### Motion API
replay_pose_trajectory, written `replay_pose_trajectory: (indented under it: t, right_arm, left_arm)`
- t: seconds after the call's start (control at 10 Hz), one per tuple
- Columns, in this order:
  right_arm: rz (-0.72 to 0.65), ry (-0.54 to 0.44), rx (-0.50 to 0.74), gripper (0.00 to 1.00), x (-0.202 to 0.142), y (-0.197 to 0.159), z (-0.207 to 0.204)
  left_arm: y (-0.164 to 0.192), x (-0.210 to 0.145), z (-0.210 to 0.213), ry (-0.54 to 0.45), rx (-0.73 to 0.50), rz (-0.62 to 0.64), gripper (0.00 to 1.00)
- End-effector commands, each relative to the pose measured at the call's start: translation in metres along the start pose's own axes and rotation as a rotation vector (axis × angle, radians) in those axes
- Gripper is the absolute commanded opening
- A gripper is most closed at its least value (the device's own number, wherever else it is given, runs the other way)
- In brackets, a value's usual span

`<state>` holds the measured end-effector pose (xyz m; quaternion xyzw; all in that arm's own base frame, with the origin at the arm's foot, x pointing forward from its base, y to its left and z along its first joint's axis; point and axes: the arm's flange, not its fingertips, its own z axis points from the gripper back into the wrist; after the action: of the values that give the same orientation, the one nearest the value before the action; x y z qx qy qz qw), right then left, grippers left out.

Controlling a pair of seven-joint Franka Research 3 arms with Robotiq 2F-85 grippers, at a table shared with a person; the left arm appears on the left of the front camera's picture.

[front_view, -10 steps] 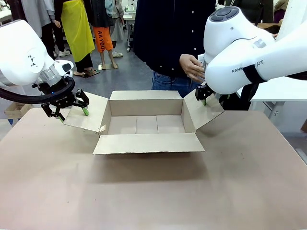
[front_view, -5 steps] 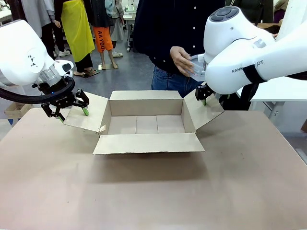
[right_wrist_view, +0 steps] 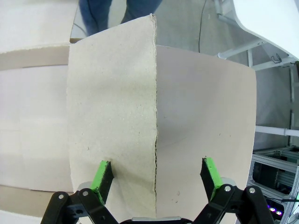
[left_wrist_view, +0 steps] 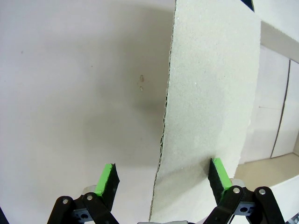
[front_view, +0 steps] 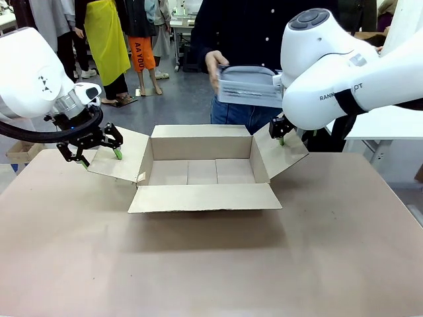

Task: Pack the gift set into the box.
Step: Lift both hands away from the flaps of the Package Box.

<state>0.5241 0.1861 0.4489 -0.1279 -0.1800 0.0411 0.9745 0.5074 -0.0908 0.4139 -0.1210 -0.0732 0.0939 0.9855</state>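
The box [front_view: 205, 199] sits on the bench [front_view: 205, 277], its four flaps folded outward and its inside in plain sight (seams run across the cardboard bottom). Beyond it, at the far side, stands a person [front_view: 254, 39] in a dark buttoned top and blue jeans. One of the person's hands [front_view: 215, 66] holds the end of a pale, see-through tray [front_view: 254, 96] at about waist height, off the bench and behind the box. A grey pouch [front_view: 248, 70] shows at the top of the tray; the rest of the gift set is too unclear to make out. The tray's other end meets the outline of the robot's right arm [front_view: 330, 92], which partly covers it.

The left gripper [left_wrist_view: 162, 163] is open, its two green-padded fingers spread wide at the side flap [left_wrist_view: 205, 93] on the robot's left. One finger is over the flap, the other out past its corrugated edge (the bench lies below that one). The right gripper [right_wrist_view: 157, 161] is open too, at the opposite side flap [right_wrist_view: 112, 102], with the flap's outer edge running between its fingers. Whether the fingertips touch the cardboard, I cannot tell.

A small brown carton [front_view: 25, 152] is off to the left in the front view, and a white table [front_view: 400, 125] stands beyond the bench at the right.
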Motion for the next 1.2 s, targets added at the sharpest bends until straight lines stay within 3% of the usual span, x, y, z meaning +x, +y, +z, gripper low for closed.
replay_pose_trajectory:
  t: [0.0,1.1]
  right_arm:
    - [-0.018,-0.011,-0.025,1.0,0.004,0.0008,0.0001]
    - [-0.018,-0.011,-0.025,1.0,0.004,0.0008,0.0001]
  left_arm:
    - [-0.0006,-0.0007,0.002,-0.003,0.014,0.01,1.0]
    - [-0.0006,-0.0007,0.002,-0.003,0.014,0.01,1.0]
